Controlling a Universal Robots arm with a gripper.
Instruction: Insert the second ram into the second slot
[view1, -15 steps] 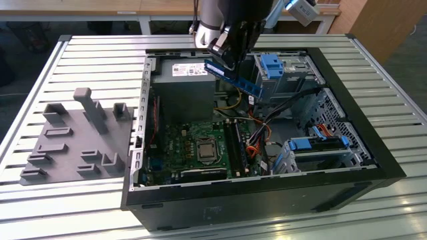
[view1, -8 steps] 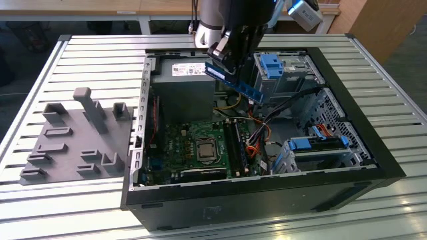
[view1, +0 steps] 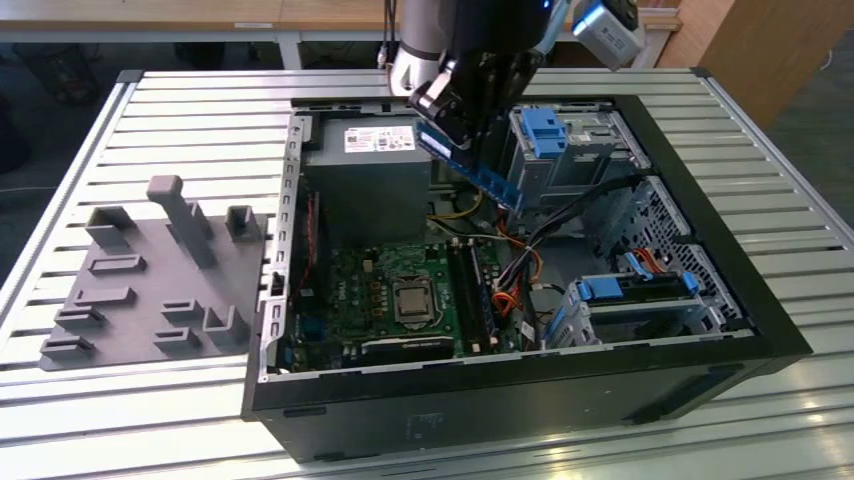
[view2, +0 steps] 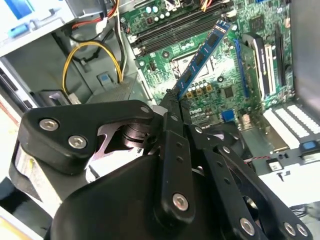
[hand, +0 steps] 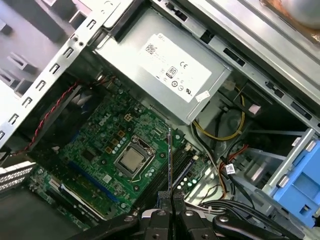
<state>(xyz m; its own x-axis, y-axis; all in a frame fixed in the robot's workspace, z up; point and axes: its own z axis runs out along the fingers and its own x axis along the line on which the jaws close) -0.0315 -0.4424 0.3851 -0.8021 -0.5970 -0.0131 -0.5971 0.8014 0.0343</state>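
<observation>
My gripper (view1: 443, 122) hangs over the open computer case (view1: 747, 320) and is shut on the second ram (view1: 470, 168), a long dark-blue stick that slants down from the fingers. In the second wrist view the ram (view2: 202, 55) sticks out past the gripper (view2: 172, 100) above the green motherboard (view2: 250, 75). In the first wrist view the gripper (hand: 171, 196) holds the ram (hand: 170, 160) edge-on, a thin line over the board. The black memory slots (view1: 477, 285) (view2: 175, 32) lie well below the stick, beside the processor socket (view1: 407, 297). Which slot is the second slot I cannot tell.
A grey power supply (view1: 367, 170) fills the case's far corner. Light-blue drive-bay clips (view1: 547, 130) stand near the gripper, with loose cables (view1: 514, 270) between them and the board. A grey fixture plate (view1: 147, 270) lies on the slatted table at the exterior view's left.
</observation>
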